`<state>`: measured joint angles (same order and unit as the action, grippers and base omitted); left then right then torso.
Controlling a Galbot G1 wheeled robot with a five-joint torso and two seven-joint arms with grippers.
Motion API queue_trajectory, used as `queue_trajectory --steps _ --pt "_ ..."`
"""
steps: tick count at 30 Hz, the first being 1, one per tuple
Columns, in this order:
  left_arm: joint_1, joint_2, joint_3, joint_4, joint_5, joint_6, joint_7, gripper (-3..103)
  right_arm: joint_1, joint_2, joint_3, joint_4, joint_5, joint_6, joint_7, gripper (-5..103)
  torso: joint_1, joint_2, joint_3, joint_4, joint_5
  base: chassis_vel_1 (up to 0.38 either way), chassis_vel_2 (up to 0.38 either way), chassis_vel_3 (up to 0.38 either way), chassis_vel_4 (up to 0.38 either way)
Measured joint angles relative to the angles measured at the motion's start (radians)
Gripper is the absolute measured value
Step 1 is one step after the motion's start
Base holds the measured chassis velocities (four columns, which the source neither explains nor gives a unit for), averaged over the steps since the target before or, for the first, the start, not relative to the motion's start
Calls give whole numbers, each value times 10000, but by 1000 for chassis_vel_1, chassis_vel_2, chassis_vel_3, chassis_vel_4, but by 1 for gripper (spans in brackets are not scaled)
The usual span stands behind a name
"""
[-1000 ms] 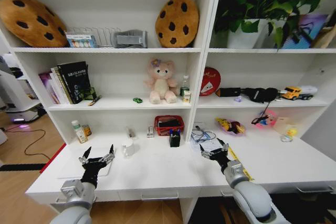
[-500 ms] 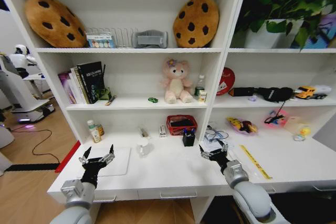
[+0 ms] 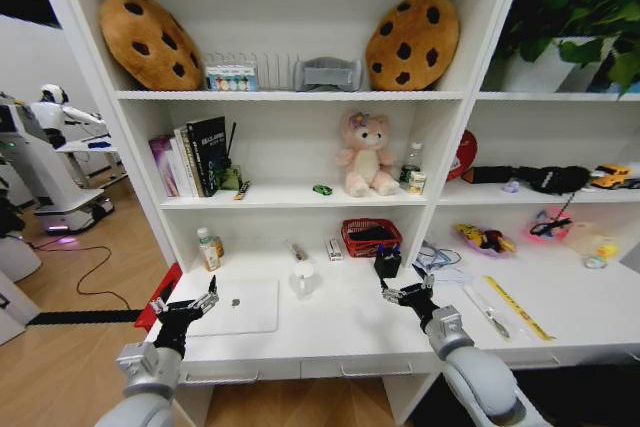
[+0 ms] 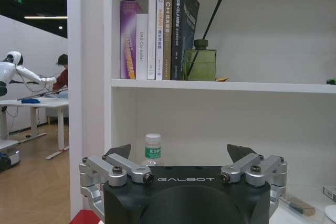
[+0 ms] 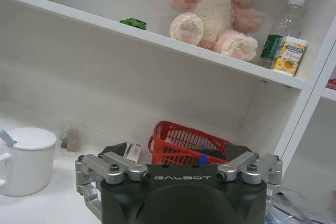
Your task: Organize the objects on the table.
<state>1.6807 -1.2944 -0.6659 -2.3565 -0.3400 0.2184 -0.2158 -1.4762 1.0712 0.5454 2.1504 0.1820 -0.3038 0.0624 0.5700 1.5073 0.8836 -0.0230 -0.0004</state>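
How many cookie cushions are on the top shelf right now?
2. One cookie cushion leans at the top shelf's left end; the other cookie cushion leans at its right end. None appear hidden.

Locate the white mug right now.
Head view: the white mug stands on the table, centre-left, between the silver laptop and the red basket.

The place looks like a robotics lab or office dressed up as a home study. A long white desk [image 3: 330, 332] stands under white shelving that carries books [image 3: 192, 155], cookie-shaped cushions [image 3: 148, 39], a pink teddy bear [image 3: 366, 155] and a potted plant [image 3: 580, 17]. To the left, the room opens onto a wooden floor where another white robot [image 3: 55, 137] stands with cables [image 3: 75, 272] trailing, and a person sits at a work table [image 4: 31, 103] farther back.
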Motion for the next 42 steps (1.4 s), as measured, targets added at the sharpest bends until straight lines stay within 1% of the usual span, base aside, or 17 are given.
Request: queue_trajectory --steps 6,14,21,30,36,42 --pt "0 -1 5 0 0 0 0 100 -65 75 75 2 99 208 19 100 0 0 0 -3 7 -9 -25 11 16" --pt "0 -2 5 0 0 0 1 100 -183 252 129 52 -403 79 -131 100 0 0 0 -3 3 0 0 0 0" --pt "0 -2 3 0 0 0 1 100 -209 263 111 97 -462 22 -131 100 0 0 1 -2 5 6 8 -7 -7" --pt "0 -2 3 0 0 0 1 100 -213 233 108 134 -466 -33 -130 100 0 0 0 -3 3 98 103 -94 -104" --pt "0 -1 -1 0 0 0 1 100 -179 297 -4 30 -176 346 276 100 -1 0 -1 0 2 107 79 -105 -89" --pt "0 -2 1 0 0 0 1 100 -382 376 -8 150 -110 426 172 100 1 -1 1 -3 6 13 19 -7 -13"
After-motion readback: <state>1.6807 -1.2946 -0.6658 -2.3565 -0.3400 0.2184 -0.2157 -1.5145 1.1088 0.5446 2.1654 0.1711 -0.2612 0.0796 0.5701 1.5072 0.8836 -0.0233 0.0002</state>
